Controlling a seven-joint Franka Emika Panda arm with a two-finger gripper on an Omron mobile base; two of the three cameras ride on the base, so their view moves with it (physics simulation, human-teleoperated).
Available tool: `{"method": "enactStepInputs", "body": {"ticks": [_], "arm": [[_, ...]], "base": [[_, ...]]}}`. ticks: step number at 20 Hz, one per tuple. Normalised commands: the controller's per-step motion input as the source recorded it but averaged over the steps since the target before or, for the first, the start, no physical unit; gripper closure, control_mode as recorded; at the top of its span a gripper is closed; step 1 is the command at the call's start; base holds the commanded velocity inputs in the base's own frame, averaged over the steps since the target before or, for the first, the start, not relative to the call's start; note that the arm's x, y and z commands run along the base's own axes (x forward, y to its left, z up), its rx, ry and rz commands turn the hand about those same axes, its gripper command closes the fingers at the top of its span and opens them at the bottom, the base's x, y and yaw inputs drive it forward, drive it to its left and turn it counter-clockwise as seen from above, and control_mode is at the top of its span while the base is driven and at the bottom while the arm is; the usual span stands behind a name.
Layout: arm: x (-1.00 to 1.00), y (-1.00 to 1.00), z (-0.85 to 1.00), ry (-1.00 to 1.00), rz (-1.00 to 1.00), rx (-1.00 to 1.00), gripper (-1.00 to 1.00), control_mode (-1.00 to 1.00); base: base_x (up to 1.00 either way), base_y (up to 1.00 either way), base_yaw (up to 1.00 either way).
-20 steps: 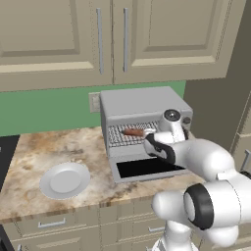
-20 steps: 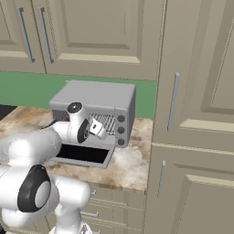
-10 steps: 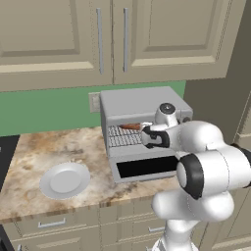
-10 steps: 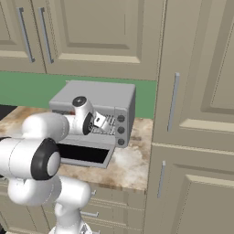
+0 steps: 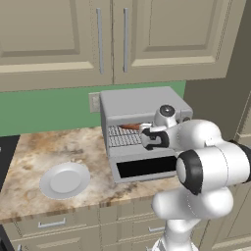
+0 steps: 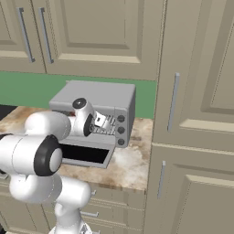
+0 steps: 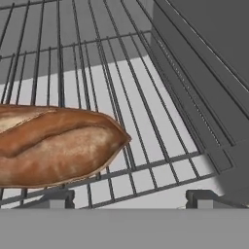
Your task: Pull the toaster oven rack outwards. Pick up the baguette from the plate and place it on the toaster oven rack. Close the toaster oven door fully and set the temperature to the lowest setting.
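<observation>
The light-grey toaster oven (image 5: 142,100) (image 6: 100,93) stands on the counter. Its black-glass toaster oven door (image 5: 147,166) (image 6: 87,153) is folded down flat in front. The brown baguette (image 5: 130,127) (image 7: 58,146) lies on the silver toaster oven rack (image 5: 122,137) (image 7: 146,97), toward the rack's back. My gripper (image 5: 146,133) (image 6: 103,122) (image 7: 129,198) hovers at the oven's mouth just above the rack, open. The baguette's end lies just ahead of the fingertips, and neither touches it. The white plate (image 5: 64,180) sits bare on the counter to the oven's left.
Three dark knobs (image 6: 121,130) run down the oven's right front. The marble counter (image 5: 34,152) extends left to a black cooktop edge (image 5: 6,157). Upper cabinets (image 5: 98,34) hang overhead, and a tall cabinet (image 6: 196,114) walls the right side.
The hand has risen slightly and stayed at the oven's mouth while the arm's elbow swung around. The baguette has stayed on the rack and the door has stayed down.
</observation>
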Motion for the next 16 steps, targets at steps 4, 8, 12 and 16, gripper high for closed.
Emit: {"method": "enactStepInputs", "body": {"ticks": [4, 8, 12, 16], "arm": [[0.45, 0.0, 0.25, 0.0, 0.0, 0.0, -1.0, -1.0], [0.06, 0.0, 0.26, 0.0, 0.0, 0.0, -1.0, -1.0], [-0.57, -0.04, 0.24, 0.0, 0.0, 0.06, -1.0, -1.0], [-0.72, -0.03, 0.28, 0.0, 0.0, 0.07, -1.0, -1.0]], "base": [[0.0, 0.0, 0.0], [0.0, 0.0, 0.0], [0.0, 0.0, 0.0], [0.0, 0.0, 0.0]]}}
